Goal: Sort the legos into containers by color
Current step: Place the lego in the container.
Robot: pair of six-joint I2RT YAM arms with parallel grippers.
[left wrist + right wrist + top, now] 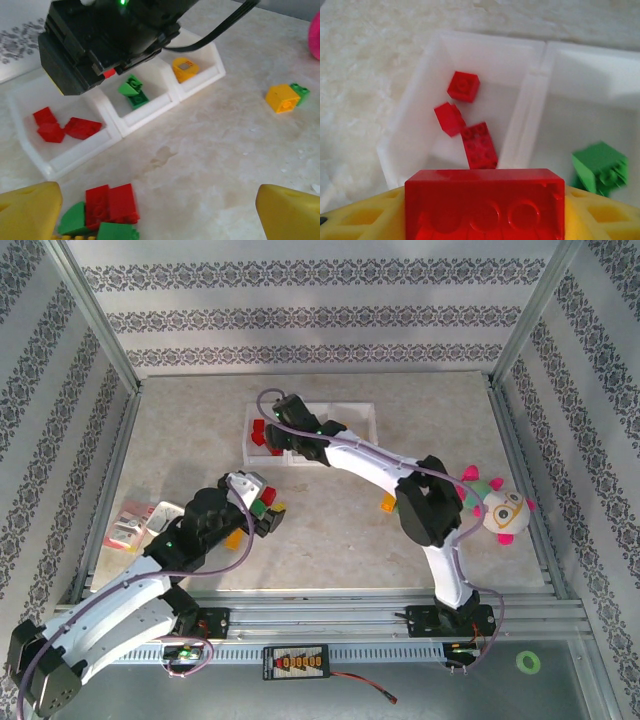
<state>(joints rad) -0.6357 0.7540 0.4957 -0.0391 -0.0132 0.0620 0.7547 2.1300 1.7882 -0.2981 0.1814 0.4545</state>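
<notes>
Stone-look tabletop; right gripper point(268, 435) half-closed on red brick point(485, 202) above red-brick bin point(410, 125). Brick likely light, rigid, slick: pinch flat sides. The left gripper point(160, 210) gapes wide, empty.

No text or label can be read

Top view: right arm point(370, 460) covers part of containers point(355, 418); left arm point(200, 525) hides part of loose legos point(268, 502) on bench point(430, 420). Left wrist view: right arm's black wrist blocks rear of two containers; green bricks point(117, 232) & both yellow fingertips point(30, 210) of left pincer point(159, 205) cut by btm edge; plush point(315, 35) clipped at rt edge. Right wrist view: red brick point(485, 210) cut at btm; green brick point(600, 167) blurred.
</notes>
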